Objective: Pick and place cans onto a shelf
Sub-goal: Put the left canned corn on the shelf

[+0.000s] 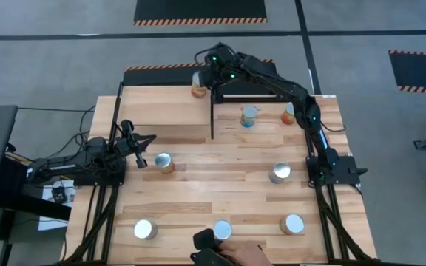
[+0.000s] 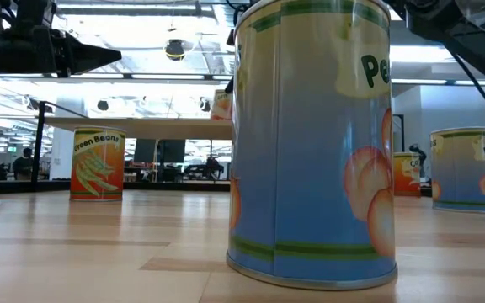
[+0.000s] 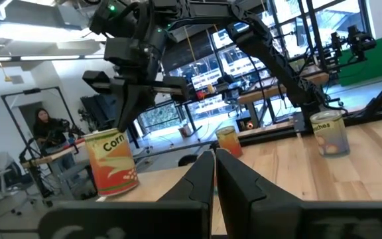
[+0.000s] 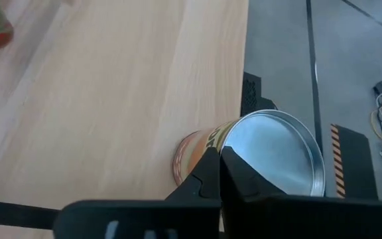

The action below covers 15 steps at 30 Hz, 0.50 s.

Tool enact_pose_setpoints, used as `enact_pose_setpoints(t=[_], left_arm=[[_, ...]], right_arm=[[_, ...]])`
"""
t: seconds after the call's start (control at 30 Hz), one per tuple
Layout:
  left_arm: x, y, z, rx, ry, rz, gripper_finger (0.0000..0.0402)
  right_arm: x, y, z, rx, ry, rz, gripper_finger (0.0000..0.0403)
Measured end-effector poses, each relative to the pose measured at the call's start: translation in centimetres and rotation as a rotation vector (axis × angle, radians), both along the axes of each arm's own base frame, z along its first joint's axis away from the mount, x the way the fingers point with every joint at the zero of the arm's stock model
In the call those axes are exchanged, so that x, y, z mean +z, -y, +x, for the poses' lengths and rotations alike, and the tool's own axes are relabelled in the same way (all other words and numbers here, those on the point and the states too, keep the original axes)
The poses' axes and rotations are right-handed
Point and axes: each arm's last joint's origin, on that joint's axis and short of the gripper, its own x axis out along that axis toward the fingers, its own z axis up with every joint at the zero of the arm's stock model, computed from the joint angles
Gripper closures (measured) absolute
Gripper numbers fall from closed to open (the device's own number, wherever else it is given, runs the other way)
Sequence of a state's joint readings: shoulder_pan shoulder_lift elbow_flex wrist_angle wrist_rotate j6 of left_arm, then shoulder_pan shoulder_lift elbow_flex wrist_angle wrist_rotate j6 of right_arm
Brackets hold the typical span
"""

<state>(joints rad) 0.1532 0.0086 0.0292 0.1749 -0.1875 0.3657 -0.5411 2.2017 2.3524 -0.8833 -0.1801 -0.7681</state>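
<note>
Shelf (image 1: 161,111) of pale planked wood carries one orange-labelled corn can (image 1: 199,90) at its far edge; seven more silver-topped tins stand on the table (image 1: 220,199). Right gripper (image 1: 214,74) hovers above the corn can, fingers together; left gripper (image 1: 148,140), clenched empty, beside the shelf.

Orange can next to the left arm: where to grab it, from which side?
Probably grip the orange can round its label wall, mid-height, descending from above with the left claw: it stands upright, lid up, nothing crowding it.
</note>
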Motion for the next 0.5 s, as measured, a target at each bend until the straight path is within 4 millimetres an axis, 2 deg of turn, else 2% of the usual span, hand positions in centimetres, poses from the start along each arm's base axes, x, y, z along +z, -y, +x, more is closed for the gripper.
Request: enact_pose_setpoints(t=[0.13, 0.5], left_arm=[[0.00, 0.00, 0.00, -0.001, 0.001, -0.002, 0.0393], [0.00, 0.00, 0.00, -0.001, 0.001, -0.003, 0.0393]], right_arm=[[-0.01, -0.09, 0.07, -0.019, -0.010, -0.017, 0.0379], [0.01, -0.52, 0.35, -0.034, -0.010, -0.019, 0.0304]])
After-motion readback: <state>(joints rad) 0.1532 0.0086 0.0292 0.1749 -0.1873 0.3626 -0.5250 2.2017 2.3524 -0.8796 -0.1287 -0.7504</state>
